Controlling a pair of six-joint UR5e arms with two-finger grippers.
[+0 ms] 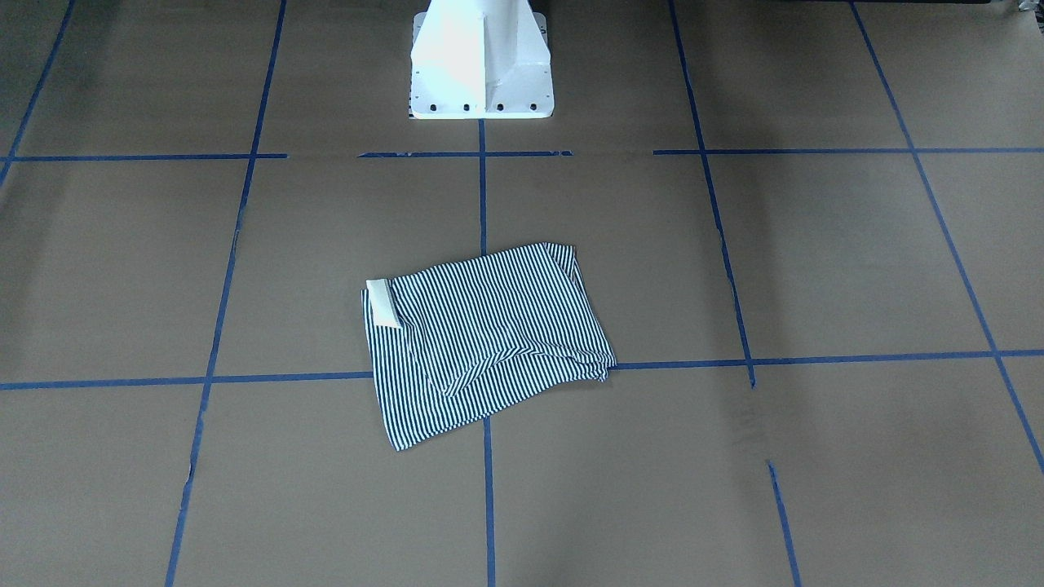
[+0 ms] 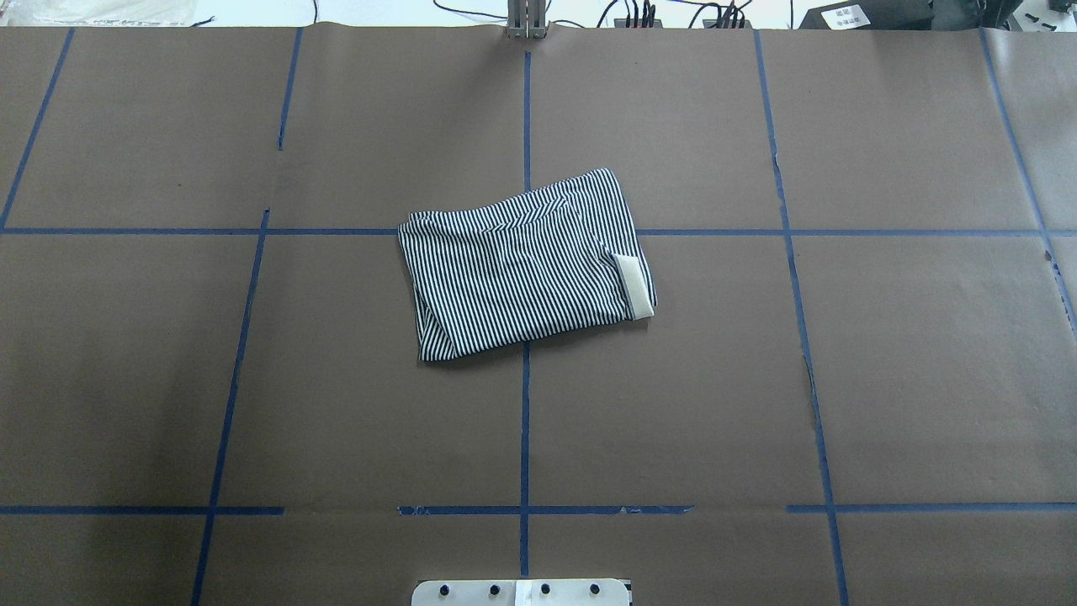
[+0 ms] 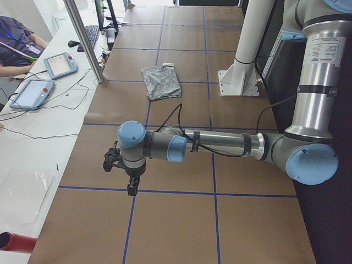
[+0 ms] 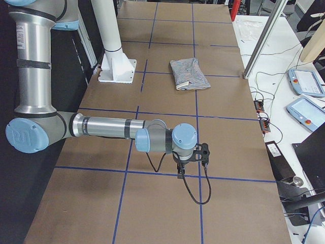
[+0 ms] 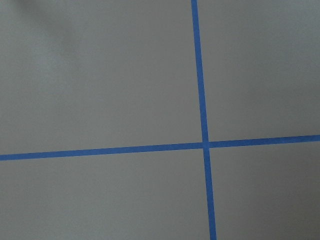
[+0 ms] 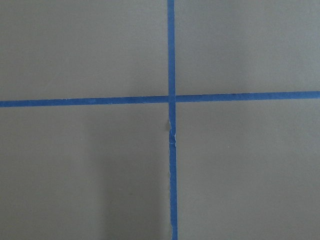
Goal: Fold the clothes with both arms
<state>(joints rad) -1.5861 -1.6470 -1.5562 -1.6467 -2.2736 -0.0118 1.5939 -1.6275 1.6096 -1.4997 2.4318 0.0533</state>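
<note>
While the left grey metal jointed arm [image 3: 220,144] with light-blue caps reaches out low over the left end of the brown paper-covered desk [image 2: 841,379], its black two-finger left claw [image 3: 132,187] points down above a blue tape line [image 5: 202,145], well apart from the shirt. It shows only in the left side view, so I cannot tell whether its fingers are spread or pressed together. The left wrist camera shows only bare paper and a tape crossing. At mid-desk lies the navy-and-white thin-striped polo shirt [image 2: 522,269], folded into a rough, slightly tilted rectangle and flat on the paper. It sits across the centre tape line, out in front of the white pedestal base [image 1: 481,65]. Its plain white collar [image 2: 635,286] sits at the end toward the robot's right, and nothing touches it. Right end: the right grey metal arm [image 4: 106,127] is extended low the same way, with the black right claw [image 4: 181,172] aimed down over a tape crossing [image 6: 171,97], far from the shirt. It too is seen only in a side view, so its state is not readable either.
</note>
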